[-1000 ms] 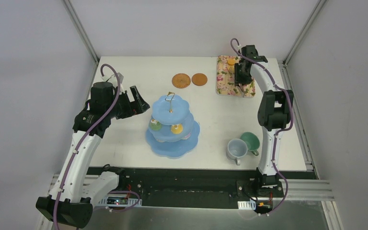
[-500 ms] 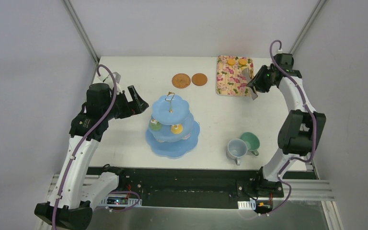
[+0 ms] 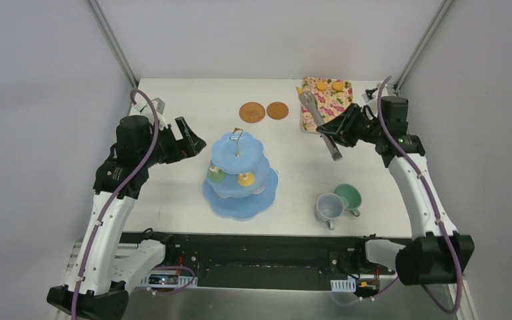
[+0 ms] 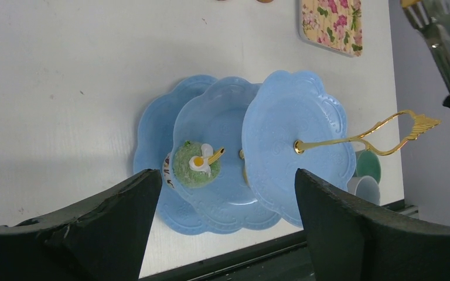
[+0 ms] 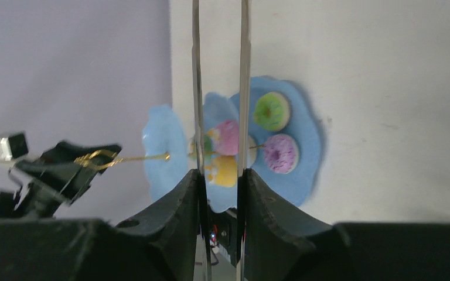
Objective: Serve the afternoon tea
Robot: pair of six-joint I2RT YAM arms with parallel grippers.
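The light-blue three-tier stand [image 3: 240, 193] sits mid-table with small donuts on its tiers: green [image 5: 271, 111], purple [image 5: 280, 153], pink [image 5: 228, 136] and yellow [image 3: 245, 179]. Two orange biscuits [image 3: 329, 85] lie on the floral tray [image 3: 327, 110]. A grey-blue cup [image 3: 329, 207] and a green cup [image 3: 349, 197] stand front right. Two brown coasters [image 3: 264, 111] lie at the back. My right gripper [image 3: 339, 130] is shut on metal tongs [image 3: 320, 123], whose two arms [image 5: 196, 88] run from back to front. My left gripper [image 4: 225, 181] hangs open left of the stand, holding nothing.
The stand's gold handle [image 4: 381, 132] sticks up from the top tier. White walls and metal posts close in the table at the back and sides. The black front rail [image 3: 260, 243] runs along the near edge.
My right arm has swung away from the tray and turned left, carrying the tongs out over the table toward the stand. The left arm has barely shifted.
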